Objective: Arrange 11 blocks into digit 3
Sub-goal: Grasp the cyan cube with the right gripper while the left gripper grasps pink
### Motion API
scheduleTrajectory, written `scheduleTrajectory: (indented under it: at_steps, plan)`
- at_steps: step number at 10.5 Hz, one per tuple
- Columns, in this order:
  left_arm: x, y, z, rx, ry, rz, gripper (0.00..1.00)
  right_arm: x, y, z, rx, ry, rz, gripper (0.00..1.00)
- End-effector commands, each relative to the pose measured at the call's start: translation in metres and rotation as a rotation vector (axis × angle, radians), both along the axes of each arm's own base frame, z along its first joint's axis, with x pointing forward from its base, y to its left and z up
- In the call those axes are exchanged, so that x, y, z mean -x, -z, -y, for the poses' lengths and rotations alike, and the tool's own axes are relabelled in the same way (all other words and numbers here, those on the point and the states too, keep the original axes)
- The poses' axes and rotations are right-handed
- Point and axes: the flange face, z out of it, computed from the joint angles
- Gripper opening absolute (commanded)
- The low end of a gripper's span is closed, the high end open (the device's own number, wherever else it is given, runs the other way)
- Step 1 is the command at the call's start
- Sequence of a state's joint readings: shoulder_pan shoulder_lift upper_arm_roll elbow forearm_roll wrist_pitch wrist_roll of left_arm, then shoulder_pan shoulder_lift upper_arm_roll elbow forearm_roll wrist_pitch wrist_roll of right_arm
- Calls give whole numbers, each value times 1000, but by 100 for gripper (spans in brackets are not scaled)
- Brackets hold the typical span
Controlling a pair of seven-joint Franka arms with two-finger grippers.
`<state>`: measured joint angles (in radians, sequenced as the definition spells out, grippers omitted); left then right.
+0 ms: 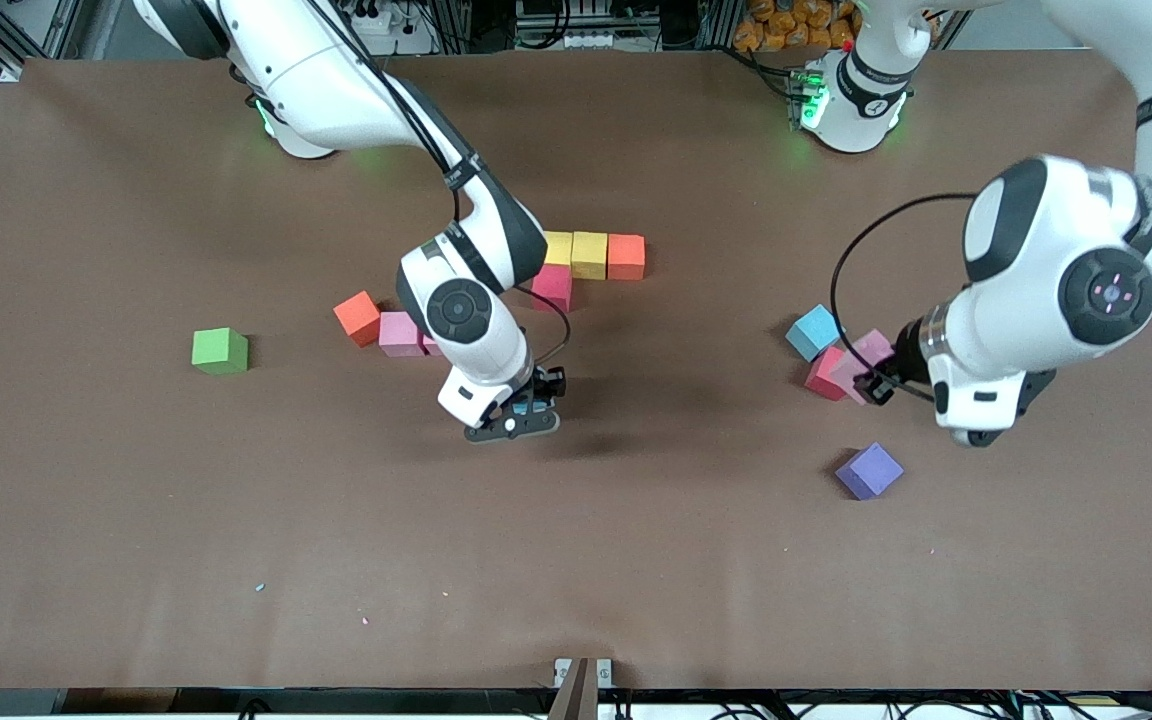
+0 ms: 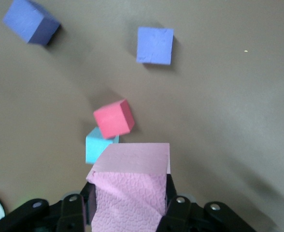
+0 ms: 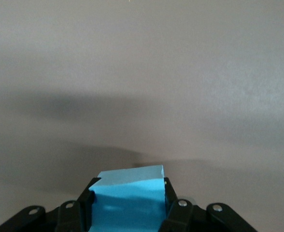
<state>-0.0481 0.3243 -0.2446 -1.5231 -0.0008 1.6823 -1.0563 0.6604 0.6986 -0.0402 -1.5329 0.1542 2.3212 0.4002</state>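
Blocks lie scattered over the brown desk [image 1: 136, 560] in 3 loose groups. Toward the middle, a row of 2 yellow blocks [image 1: 588, 254] and 1 orange block [image 1: 626, 256] touch side by side, and a dark pink block [image 1: 553, 286] sits against the row on the side nearer the front camera. Closer to the right arm's end, an orange block [image 1: 357, 318] touches a pink block [image 1: 401, 334], with a green block [image 1: 220, 351] well apart from them. The right tool [image 3: 128, 205] hangs over bare desk near the middle, its fingers clamped on a light blue block [image 3: 127, 200] that fills the gap between them. Toward the left arm's end, the left tool [image 2: 130, 203] grips a pale pink block [image 2: 130, 193], raised well above the desk; its fingers [image 2: 179, 212] press the block's 2 sides. Just beside that held block in the front view are a red block [image 1: 823, 375] and another light blue block [image 1: 813, 332], the 2 close together, the blue 1 farther from the front camera. A purple block [image 1: 869, 471] rests alone, nearer the front camera than this group. In the left wrist view, 2 bluish-purple blocks appear; I cannot tell how they match the front view.
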Motion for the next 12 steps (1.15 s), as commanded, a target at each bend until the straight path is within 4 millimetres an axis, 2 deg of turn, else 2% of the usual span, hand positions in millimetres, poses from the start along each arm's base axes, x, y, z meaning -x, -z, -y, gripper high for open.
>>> scheduleTrajectory:
  at_steps: [1, 2, 3, 4, 6, 9, 12]
  plan:
    - [26, -39, 25, -6, -72, -14, 0, 44, 3, 19, -12, 51, 5, 0]
    - [40, -57, 40, -9, -64, -6, 0, 54, 0, 13, -10, 77, -1, 0]
    - [54, -66, 52, -19, -42, -26, 0, 64, -2, 9, -8, 115, -9, 0]
    - [59, -68, 61, -10, -41, -38, 0, 73, -2, 6, -13, 162, -9, 0]
    - [60, -82, 72, 68, -74, -49, 0, 97, 16, -3, -26, 232, 6, 0]
    - [58, -84, 69, 59, -97, -42, 0, 116, 25, -18, 23, 298, 56, 0]
    - [57, -85, 62, 52, -105, -43, 0, 120, 27, -21, 32, 335, 56, 0]
